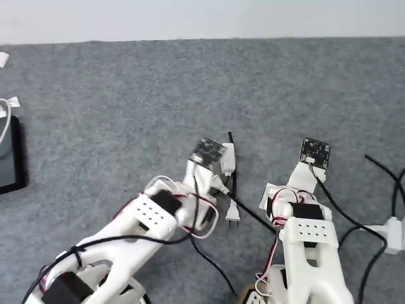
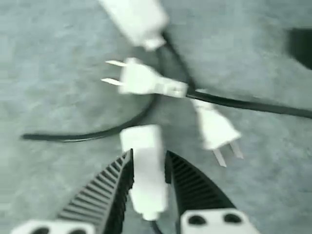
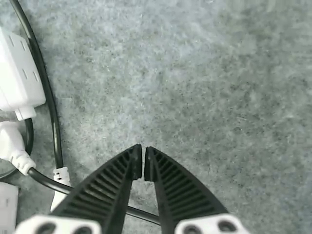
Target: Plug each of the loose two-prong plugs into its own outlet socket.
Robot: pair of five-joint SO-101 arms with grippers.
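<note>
Left claw is clamped on a white socket, ribbed fingers pressing both its sides while its end sticks out past the tips, over grey carpet. Just beyond it two loose plugs lie on the carpet amid black cords: a plug with bare prongs, and close beside it a second plug, prongs also bare and pointing the other way. Past the first plug lies a far socket, apart from both. From above, one plug lies between the two arms, near the held socket. Right claw is closed on nothing, tips touching, over bare carpet. Near it in the right wrist view a slotted block lies just beside a cord. At the high view's right edge, a white fitting joins more cords.
</note>
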